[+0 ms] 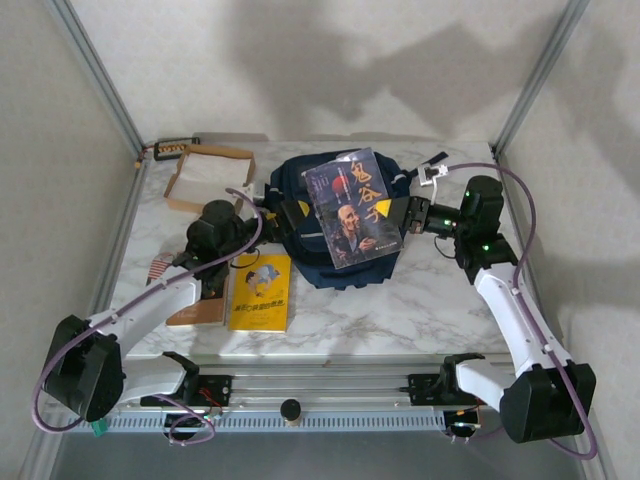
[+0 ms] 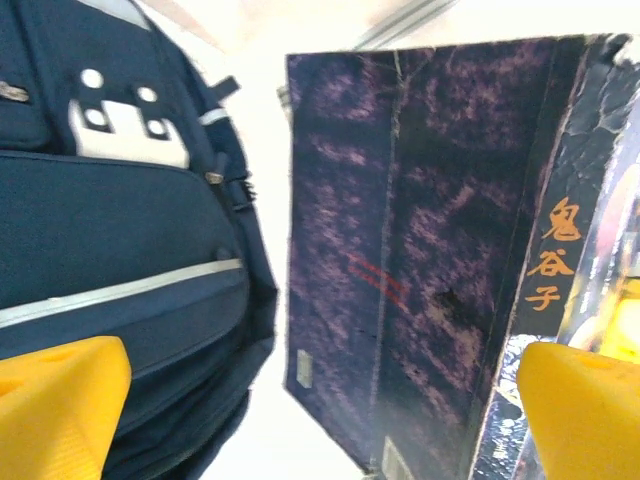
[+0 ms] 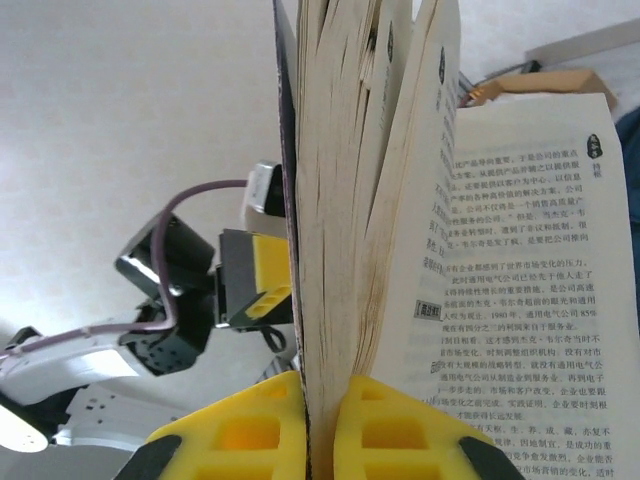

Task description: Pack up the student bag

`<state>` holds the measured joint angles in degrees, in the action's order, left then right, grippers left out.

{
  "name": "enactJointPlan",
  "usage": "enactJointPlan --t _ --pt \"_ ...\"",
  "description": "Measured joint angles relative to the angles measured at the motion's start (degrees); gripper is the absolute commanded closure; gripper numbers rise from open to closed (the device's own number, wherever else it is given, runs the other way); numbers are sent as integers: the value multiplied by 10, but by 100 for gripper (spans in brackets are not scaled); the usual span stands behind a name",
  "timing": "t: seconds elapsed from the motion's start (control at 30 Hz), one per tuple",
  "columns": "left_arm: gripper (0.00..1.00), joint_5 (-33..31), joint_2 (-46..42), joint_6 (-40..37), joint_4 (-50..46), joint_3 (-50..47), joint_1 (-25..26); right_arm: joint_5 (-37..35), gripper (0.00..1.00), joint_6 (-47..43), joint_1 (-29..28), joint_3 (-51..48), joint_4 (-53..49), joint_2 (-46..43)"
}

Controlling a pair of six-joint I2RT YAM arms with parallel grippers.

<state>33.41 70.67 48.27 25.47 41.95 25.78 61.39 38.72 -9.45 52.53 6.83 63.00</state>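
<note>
The student bag [image 1: 300, 180], a navy backpack, lies on the marble table's middle; its pale-striped front pocket [image 2: 110, 220] shows in the left wrist view. A dark-covered book [image 1: 350, 205] hangs tilted over the bag. My right gripper [image 1: 386, 212] is shut on the book's right edge, its yellow fingers [image 3: 250, 430] pinching a block of pages [image 3: 345, 250] while the other leaves fan open. My left gripper [image 1: 296, 213] stands open at the book's left side. Its yellow fingertips [image 2: 55, 400] are spread wide, with the book's back cover [image 2: 420, 250] and the bag between and beyond them.
A shallow cardboard box [image 1: 205, 175] sits at the back left. A yellow book [image 1: 262, 292] lies on the table in front of the bag, with a brown book [image 1: 195, 312] beside it under the left arm. Metal frame posts and walls enclose the table.
</note>
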Motion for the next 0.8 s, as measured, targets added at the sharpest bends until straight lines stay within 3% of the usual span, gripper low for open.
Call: enactJointPlan --t 0.3,0.63,0.8 --pt "15 39 1 62 150 -42 19 -3 100 72 -19 -15 91 21" --pt "21 26 -13 73 176 -41 73 -44 100 134 -40 -15 119 32" --pt "34 15 9 83 184 -29 92 -43 100 175 -50 -15 163 36"
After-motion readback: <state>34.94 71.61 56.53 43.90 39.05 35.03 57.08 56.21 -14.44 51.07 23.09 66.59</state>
